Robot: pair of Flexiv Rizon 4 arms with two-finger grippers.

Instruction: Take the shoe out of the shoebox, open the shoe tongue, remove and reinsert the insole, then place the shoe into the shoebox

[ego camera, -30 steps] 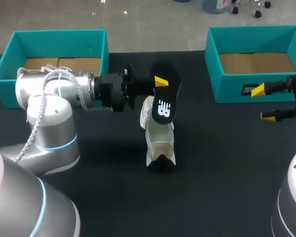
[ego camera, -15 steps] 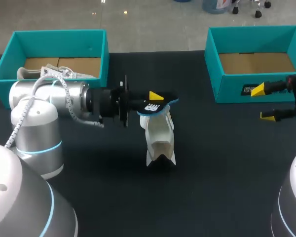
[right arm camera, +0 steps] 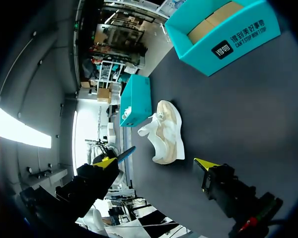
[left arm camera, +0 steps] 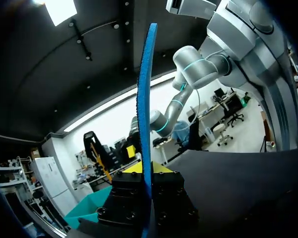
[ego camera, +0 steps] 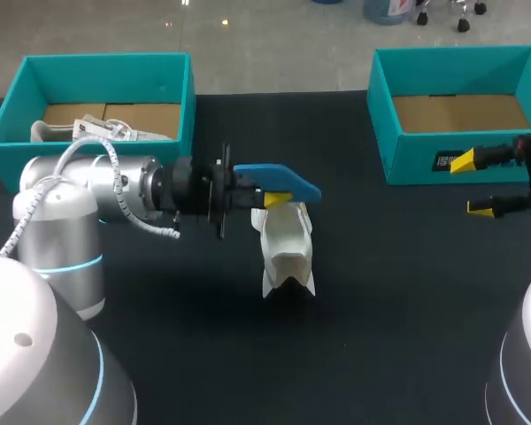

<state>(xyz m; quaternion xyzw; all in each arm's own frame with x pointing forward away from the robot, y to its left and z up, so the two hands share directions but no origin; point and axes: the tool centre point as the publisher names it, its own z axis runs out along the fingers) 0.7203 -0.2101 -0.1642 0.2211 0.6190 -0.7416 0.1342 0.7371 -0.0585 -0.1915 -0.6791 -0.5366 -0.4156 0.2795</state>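
Left claw [ego camera: 267, 193]: closed on the insole [ego camera: 279, 180], one yellow tip on each face. The left wrist view shows the insole [left arm camera: 145, 114] edge-on between the fingers. The insole is blue and held on edge above the far end of the shoe [ego camera: 286, 248]; I cannot tell whether they touch.

Shoe: white, resting on the black bench [ego camera: 398, 292] between the two teal boxes, outside both.

Left box [ego camera: 97, 66]: holds another white shoe [ego camera: 106, 131].

Right claw [ego camera: 472, 186]: fingers well apart, gripping nothing, just in front of the right box [ego camera: 385, 124]. Its wrist view shows the shoe [right arm camera: 168, 133] ahead of it.
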